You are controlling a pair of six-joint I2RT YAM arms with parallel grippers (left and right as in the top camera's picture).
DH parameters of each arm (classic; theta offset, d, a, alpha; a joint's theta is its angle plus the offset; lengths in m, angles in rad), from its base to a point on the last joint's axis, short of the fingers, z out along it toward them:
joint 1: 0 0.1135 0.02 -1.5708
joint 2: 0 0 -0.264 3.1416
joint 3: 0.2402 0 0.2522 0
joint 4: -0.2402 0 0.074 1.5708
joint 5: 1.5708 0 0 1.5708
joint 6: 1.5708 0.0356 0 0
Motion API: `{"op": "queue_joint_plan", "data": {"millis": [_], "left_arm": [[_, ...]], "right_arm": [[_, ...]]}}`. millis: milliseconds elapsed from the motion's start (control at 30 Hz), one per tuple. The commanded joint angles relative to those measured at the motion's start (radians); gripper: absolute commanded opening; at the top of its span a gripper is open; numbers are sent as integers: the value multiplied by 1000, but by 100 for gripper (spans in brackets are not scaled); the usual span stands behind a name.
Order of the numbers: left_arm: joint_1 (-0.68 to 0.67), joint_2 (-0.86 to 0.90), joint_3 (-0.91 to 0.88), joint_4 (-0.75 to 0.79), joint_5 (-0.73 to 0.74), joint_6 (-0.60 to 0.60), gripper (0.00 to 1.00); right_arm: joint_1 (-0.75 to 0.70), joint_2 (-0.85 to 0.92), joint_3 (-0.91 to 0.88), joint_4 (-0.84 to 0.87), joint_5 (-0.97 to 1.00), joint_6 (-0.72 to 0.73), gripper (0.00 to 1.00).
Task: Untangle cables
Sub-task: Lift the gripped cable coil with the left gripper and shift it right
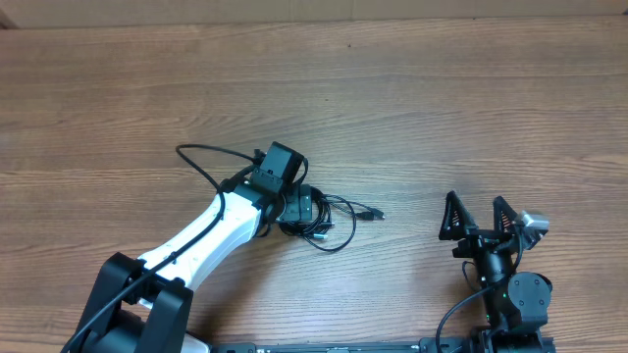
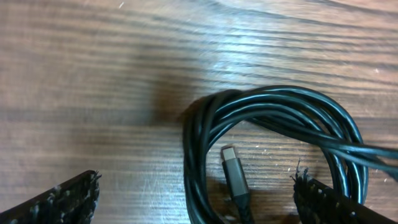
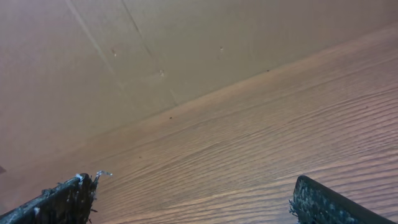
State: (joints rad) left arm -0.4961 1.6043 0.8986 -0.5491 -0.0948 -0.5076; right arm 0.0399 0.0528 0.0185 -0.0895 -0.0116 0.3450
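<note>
- We see the cables (image 1: 326, 229) lying as a small black coil on the wooden surface (image 1: 442, 98), a little left of the middle and toward the near edge.
- The left hand (image 1: 299, 206) hangs right over the left part of that coil, and one strand runs out to the right and ends in a small plug (image 1: 375, 213).
- In the left wrist view the left hand (image 2: 199, 205) is released, its fingers (image 2: 71, 199) spread wide, and the looped cables (image 2: 273, 112) lie on the wood between them, nearer the right finger.
- A grey plug end (image 2: 233, 168) sits inside the loop, close to the midline between the fingers.
- We cannot tell whether the right finger touches the outer strands beside it.
- The right hand (image 1: 478, 218) is well apart from the coil, to the right near the front edge, also released with its fingers splayed.
- Its wrist view shows the right hand (image 3: 196, 208) over bare wood only.
</note>
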Motion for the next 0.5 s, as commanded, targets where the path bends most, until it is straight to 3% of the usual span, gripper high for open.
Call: {"op": "queue_joint_plan", "data": {"millis": [0,100,267,367,467], "left_arm": [[0,-21,21,15,-9,249,100],[0,-21,21,25,-9,350,100],[0,-21,21,50,-9,467,86],[0,-21,21,51,-4,423,79],[0,-21,21,21,-5,284,69]], "right_arm": [[5,1,-11,6,-2,7,100],[5,1,-11,6,-2,7,100],[5,1,-11,6,-2,7,100],[5,1,-11,6,-2,7,100],[5,1,-11,6,-2,7,100]]}}
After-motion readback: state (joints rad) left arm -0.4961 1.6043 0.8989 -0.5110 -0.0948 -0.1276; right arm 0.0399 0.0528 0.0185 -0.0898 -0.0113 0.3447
